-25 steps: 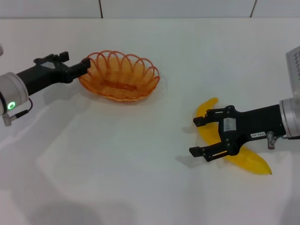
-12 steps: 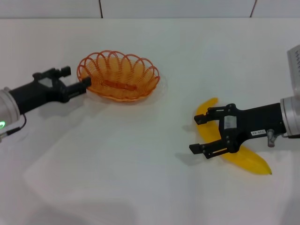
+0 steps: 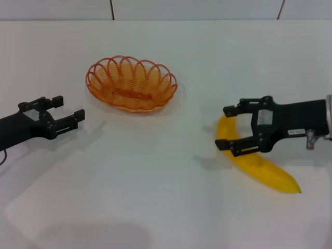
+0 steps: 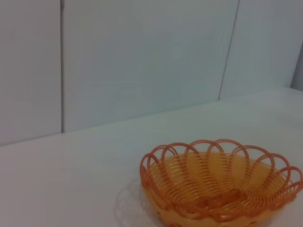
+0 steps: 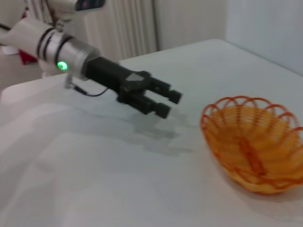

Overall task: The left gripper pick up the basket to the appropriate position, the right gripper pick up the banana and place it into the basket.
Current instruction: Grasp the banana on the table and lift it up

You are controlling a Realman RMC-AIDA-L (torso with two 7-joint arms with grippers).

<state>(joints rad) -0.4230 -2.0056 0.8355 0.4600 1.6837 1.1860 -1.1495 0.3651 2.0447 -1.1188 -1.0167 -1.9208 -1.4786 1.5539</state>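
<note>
Resting on the white desk (image 3: 155,197), upper left of centre: basket (image 3: 131,83), untouched | left gripper (image 3: 63,114) seen at left edge, fingers parted, nothing held, apart from basket | right gripper (image 3: 232,127) at right, fingers spread above the banana (image 3: 259,167), which lies flat on the desk.

One orange basket (image 3: 132,84) toward the desk's (image 3: 155,197) far edge, one yellow banana (image 3: 257,162) near its right edge, two black grippers, left gripper (image 3: 61,115) at the left edge, right gripper (image 3: 228,127) at the right edge
</note>
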